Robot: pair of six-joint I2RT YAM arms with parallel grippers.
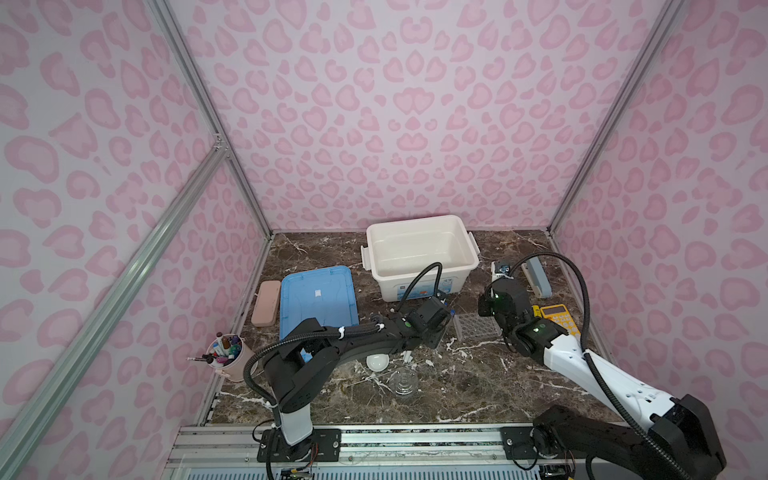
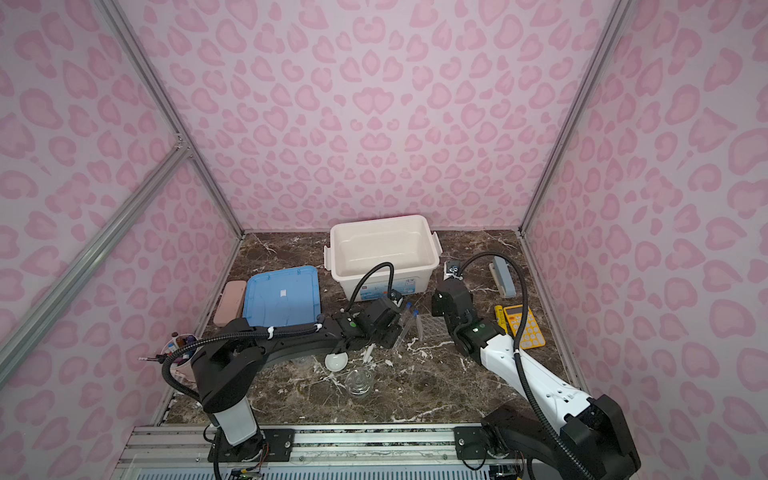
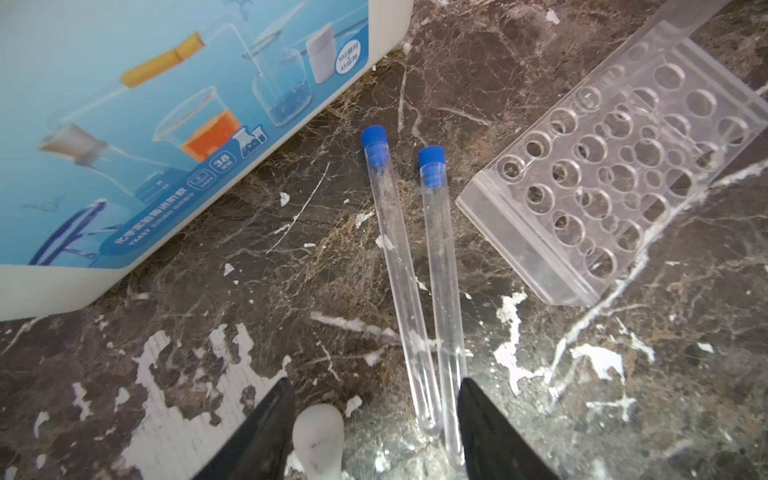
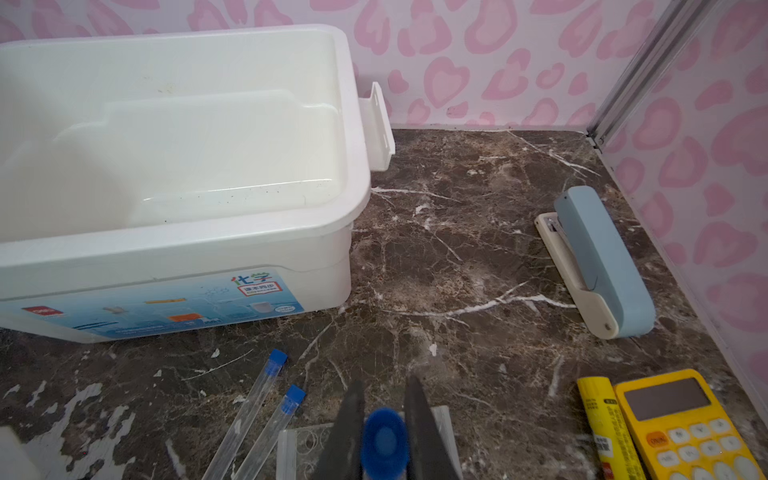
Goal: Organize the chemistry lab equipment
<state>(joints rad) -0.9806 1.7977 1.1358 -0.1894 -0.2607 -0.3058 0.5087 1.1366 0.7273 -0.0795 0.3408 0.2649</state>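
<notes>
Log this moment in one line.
left gripper: open over two lying tubes | right gripper: shut on third tube, over rack | white bin: empty

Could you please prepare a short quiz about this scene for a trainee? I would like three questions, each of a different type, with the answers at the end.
1. True or false: the bin is empty.
2. How many tubes lie flat beside the rack?
3. The right gripper holds: A) nothing; B) a tube; C) the rack.

Key: 1 true; 2 two; 3 B.
</notes>
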